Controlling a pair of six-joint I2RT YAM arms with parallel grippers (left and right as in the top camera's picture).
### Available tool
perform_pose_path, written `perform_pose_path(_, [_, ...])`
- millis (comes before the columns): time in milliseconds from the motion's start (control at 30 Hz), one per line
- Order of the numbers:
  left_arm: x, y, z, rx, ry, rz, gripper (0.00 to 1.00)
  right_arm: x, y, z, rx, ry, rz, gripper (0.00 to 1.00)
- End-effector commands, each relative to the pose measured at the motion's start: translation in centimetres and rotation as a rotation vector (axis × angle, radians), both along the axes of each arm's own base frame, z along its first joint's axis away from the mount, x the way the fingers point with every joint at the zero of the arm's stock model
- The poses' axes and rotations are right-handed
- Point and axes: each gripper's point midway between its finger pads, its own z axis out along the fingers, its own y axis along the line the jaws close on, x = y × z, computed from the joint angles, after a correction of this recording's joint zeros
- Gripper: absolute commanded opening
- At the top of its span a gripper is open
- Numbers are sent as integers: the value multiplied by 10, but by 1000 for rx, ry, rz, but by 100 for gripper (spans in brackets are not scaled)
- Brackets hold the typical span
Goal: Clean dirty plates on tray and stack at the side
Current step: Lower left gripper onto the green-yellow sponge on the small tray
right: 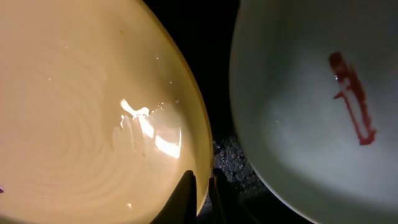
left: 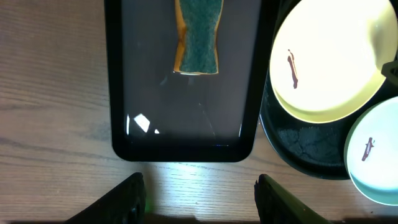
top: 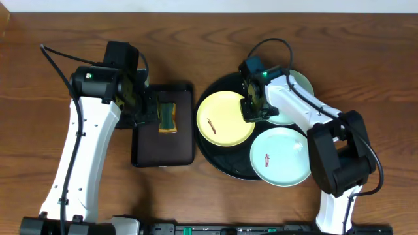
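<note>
A pale yellow plate with a brown smear lies on the left of the round black tray. A mint plate with a smear lies at the tray's front right; another mint plate sits at the back right, partly hidden by my right arm. My right gripper is shut on the yellow plate's right rim; the mint plate is close beside it. My left gripper is open and empty above the small rectangular tray.
A green and yellow sponge lies in the small black rectangular tray, left of the round tray; it also shows in the left wrist view. Bare wooden table surrounds both trays.
</note>
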Motion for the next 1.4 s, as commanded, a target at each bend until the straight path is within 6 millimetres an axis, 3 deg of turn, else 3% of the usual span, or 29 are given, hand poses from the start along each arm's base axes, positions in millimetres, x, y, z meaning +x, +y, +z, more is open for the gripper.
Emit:
perform_pose_path(0, [-2,2,-3,12,9,-6,58,-3,0,-5,-25,0,-5,8])
perform_pose_path(333, [-2,2,-3,12,9,-6,58,-6,-2,-14,-28,-1,-13,9])
perform_pose_path(467, [-2,2,-3,12,8,-6,58,-5,-2,-15,-25,-6,-13,1])
perform_pose_path(567, [-1,1,-3,12,7,-5,58,-3,-2,-12,-19,-18,-15,1])
perform_pose_path(967, [-6,2,-27,16,42,-2,58,2,-1,-4,-6,-45,-18,9])
perform_pose_path(1100, [-4,2,-27,15,35,-2,58,4,-2,-4,-4,-49,-23,1])
perform_pose_path(1367, [5,1,-34,11,5,24,58,4,-4,-3,-6,-44,-27,1])
